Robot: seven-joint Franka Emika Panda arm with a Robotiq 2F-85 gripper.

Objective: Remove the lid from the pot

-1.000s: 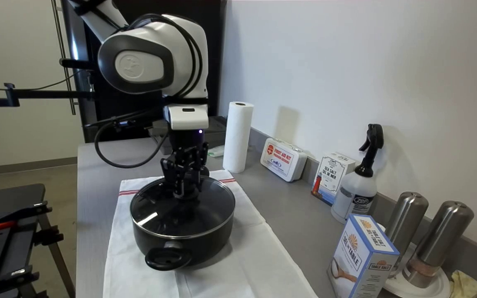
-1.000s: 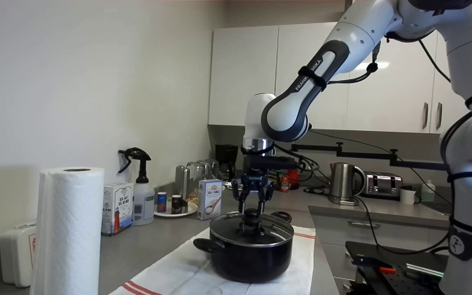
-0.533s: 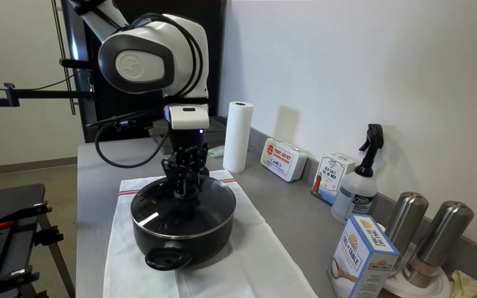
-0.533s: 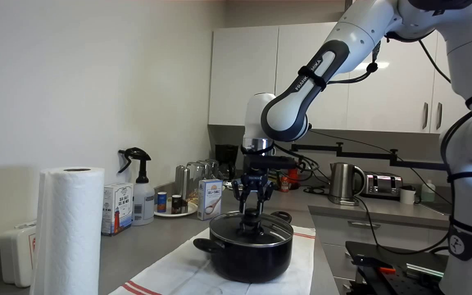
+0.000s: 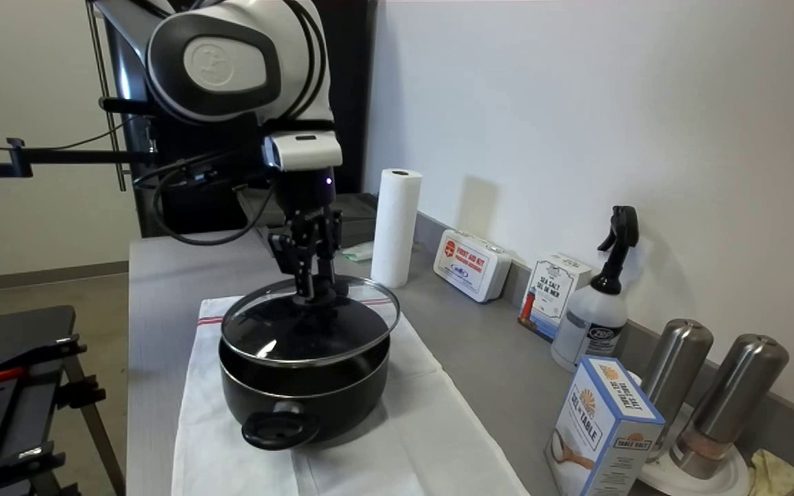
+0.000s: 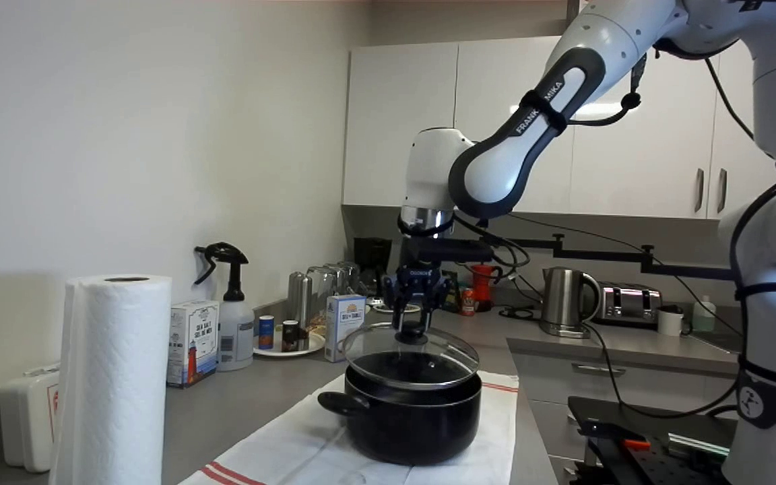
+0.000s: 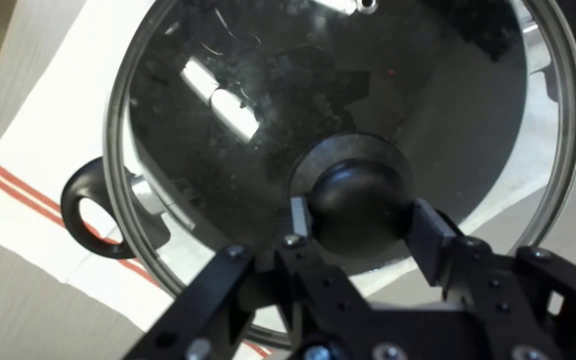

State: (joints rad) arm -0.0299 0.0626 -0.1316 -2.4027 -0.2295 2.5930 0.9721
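Note:
The lid (image 5: pixel 287 334), clear glass with a metal rim, hangs a little above the pot (image 5: pixel 352 406) in both exterior views (image 6: pixel 378 360). It is slightly tilted, its wall side higher. A gap shows the pot's dark inside. The black pot (image 6: pixel 415 431) stands upright on a cloth. My gripper (image 5: pixel 316 293) is above the lid's centre, its fingers on both sides of the black knob (image 7: pixel 360 200). In the wrist view the gripper (image 7: pixel 363 220) is shut on the knob. The lid (image 7: pixel 318 110) fills most of that view, with a pot handle (image 7: pixel 85 220) beyond its rim.
A white cloth with red stripes (image 5: pixel 431 427) lies under the pot. Along the wall stand a paper towel roll (image 5: pixel 395 231), a first aid kit (image 5: pixel 469 265), a sea salt box (image 5: pixel 554 296), a spray bottle (image 5: pixel 590 324), a table salt box (image 5: pixel 600 427) and steel cylinders (image 5: pixel 676 365).
My gripper has risen with the lid in it. The lid rested on the pot half a second ago and is now above it. The pot has stayed in place.

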